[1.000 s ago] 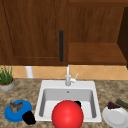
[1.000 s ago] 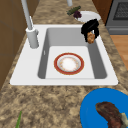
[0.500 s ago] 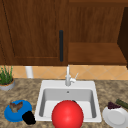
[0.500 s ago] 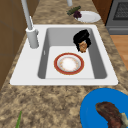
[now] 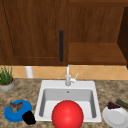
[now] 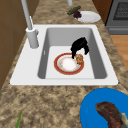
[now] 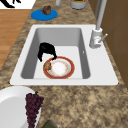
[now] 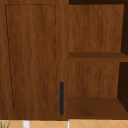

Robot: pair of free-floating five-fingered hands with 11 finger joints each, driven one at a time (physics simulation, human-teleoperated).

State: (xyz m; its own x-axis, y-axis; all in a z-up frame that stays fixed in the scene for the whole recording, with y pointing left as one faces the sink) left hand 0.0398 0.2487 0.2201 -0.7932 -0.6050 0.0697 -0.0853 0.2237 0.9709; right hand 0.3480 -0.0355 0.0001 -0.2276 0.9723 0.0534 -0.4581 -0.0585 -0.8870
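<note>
A red-rimmed plate [image 6: 68, 64] with a white centre lies on the floor of the white sink [image 6: 105, 77]. My right hand [image 6: 79, 46] hangs over the plate's edge with its fingers open just above a brown food piece [image 6: 79, 59]. The right side view shows the same hand [image 7: 46, 50], food piece [image 7: 47, 65] and plate [image 7: 60, 68]. My left hand [image 5: 28, 117] is a black lump at the counter's front edge, beside a blue plate [image 5: 11, 115] that carries a brown piece of meat [image 5: 15, 106]. In the front view a big red round shape [image 5: 67, 115] covers the sink's front.
The faucet [image 5: 68, 77] rises behind the basin. A white plate [image 5: 115, 117] with dark grapes [image 7: 33, 105] and a green vegetable [image 5: 122, 103] sit on the right counter. A potted plant [image 5: 6, 80] stands far left. Above are a cabinet door with a dark handle [image 8: 61, 98] and open shelves [image 8: 97, 105].
My right hand has come down from near the white plate into the sink with the brown food piece, and is now at the red-rimmed plate. The left hand has stayed put.
</note>
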